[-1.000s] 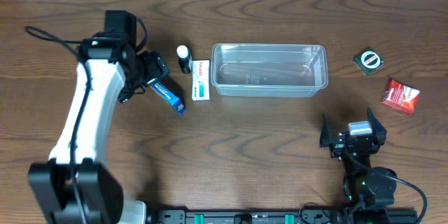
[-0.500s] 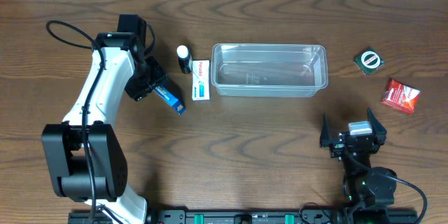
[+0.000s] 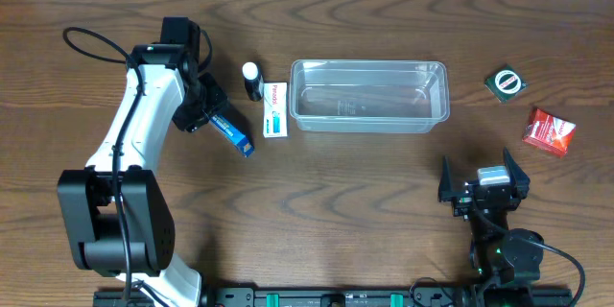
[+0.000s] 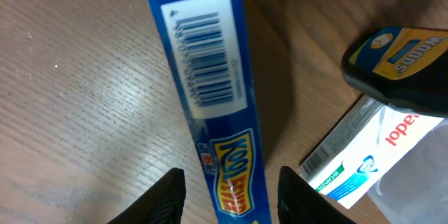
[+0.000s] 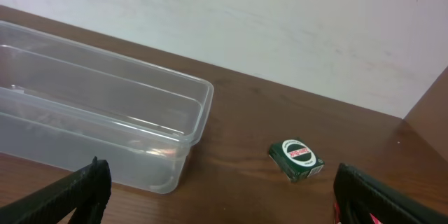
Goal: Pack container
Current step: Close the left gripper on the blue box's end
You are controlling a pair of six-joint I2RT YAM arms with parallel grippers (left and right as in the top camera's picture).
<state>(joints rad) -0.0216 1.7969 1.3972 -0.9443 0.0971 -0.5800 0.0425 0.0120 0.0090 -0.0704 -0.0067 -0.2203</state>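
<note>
The container (image 3: 370,126), a clear rectangular tub, stands empty at the back middle; its right end (image 5: 189,122) shows in the right wrist view. A long blue box (image 3: 234,133) lies on the table left of it. My left gripper (image 3: 215,118) is down over the box's far end. In the left wrist view the blue box (image 4: 210,77) runs between the fingers of the left gripper (image 4: 232,176), which has narrowed but is open, with slivers of table on both sides. My right gripper (image 3: 478,167) rests wide open at the front right, and in its own view this right gripper (image 5: 220,178) holds nothing.
A black bottle (image 3: 251,81) with a white cap and a white and teal box (image 3: 276,110) lie between the blue box and the tub; both also show by my left fingers, the bottle (image 4: 400,63) and the white box (image 4: 360,155). A green box (image 3: 506,82) and a red box (image 3: 549,130) lie at the far right.
My left arm swung in and lowered over the blue box, and its jaws narrowed around the box. The box and the right arm have not moved.
</note>
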